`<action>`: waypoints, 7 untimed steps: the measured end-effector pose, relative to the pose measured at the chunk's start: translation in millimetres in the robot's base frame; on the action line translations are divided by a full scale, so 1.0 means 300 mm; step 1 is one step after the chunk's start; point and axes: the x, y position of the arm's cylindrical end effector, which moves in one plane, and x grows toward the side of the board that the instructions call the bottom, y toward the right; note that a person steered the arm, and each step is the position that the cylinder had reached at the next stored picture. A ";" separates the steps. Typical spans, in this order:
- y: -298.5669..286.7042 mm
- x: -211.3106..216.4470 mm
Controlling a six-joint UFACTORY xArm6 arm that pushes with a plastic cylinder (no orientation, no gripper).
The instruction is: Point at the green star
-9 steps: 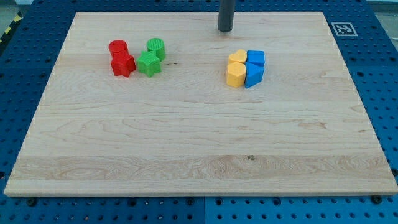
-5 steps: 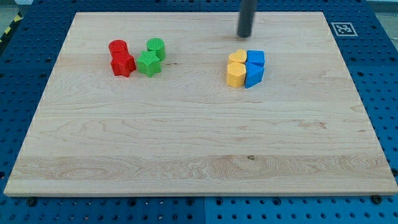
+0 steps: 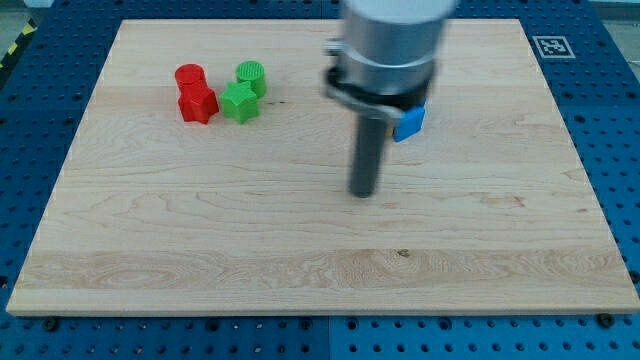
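1. My tip [image 3: 362, 194] rests on the table [image 3: 300, 250] near the middle, with bare wood all round it. The tool is only a straight rod, with no jaws to open or close, and it holds nothing and touches no block.

2. The green star [image 3: 238, 102] lies well up and to the left of my tip, towards the view's top left. I judge the pointing is not yet done, since the tip is well apart from it.

3. The star sits in a tight cluster: a green cylinder [image 3: 251, 76] just above and to its right, a red star [image 3: 197, 103] just on its far side from the tip, and a red cylinder [image 3: 189, 77] above that one. Packed so closely, I think they call for a careful approach from the open side facing my tip, stopping just short so nothing gets nudged.

4. A blue block [image 3: 408, 121] shows just up and right of my tip, partly hidden behind the arm's body; its shape I cannot make out. Whatever else lies there is covered by the arm.

5. Writing: none I can read. The only marking is a black-and-white square tag [image 3: 552, 46] at the table's far corner, up and right of my tip. It is a pattern, not letters.
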 end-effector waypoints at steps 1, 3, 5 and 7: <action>-0.286 -0.137; -0.372 -0.232; -0.424 -0.248; -0.426 -0.315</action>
